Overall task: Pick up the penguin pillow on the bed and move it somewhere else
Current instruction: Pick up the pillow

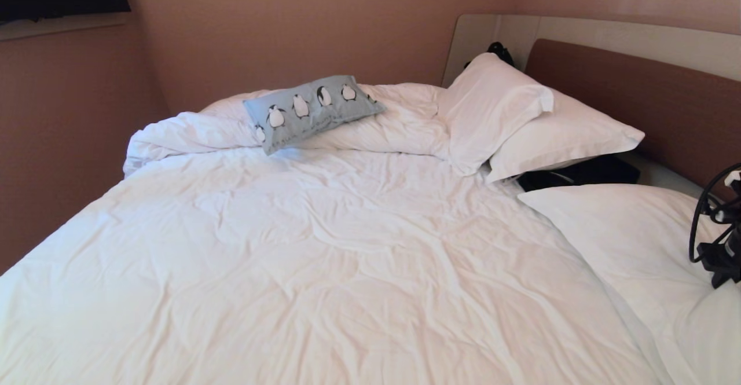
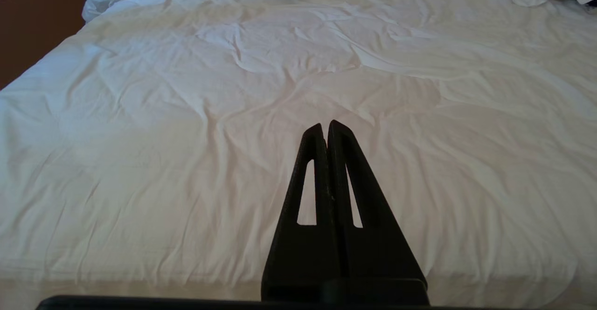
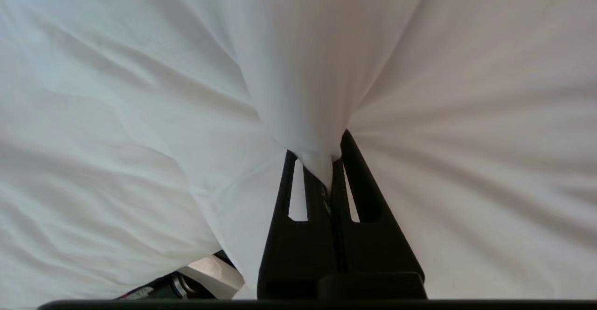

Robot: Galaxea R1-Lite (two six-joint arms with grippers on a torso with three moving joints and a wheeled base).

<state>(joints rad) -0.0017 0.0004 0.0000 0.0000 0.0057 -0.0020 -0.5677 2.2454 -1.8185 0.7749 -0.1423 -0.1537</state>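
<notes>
Right end effector (image 3: pixel 322 158) far from penguin pillow (image 1: pixel 311 109)

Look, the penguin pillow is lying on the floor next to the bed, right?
Not the floor. The head view shows the penguin pillow lying on the bed, on top of the bunched white duvet at its far side.

Head cam sits high and looks forward and down across the big double bed with its rumpled white duvet (image 1: pixel 324 246), out to the brown headboard (image 1: pixel 637 95). Left wrist cam hangs low behind its black claw (image 2: pixel 326 126), facing along the same duvet, so those two overlap. Right wrist cam is jammed right up against white fabric (image 3: pixel 419 114), with its black claw and a bit of something dark also visible.
</notes>
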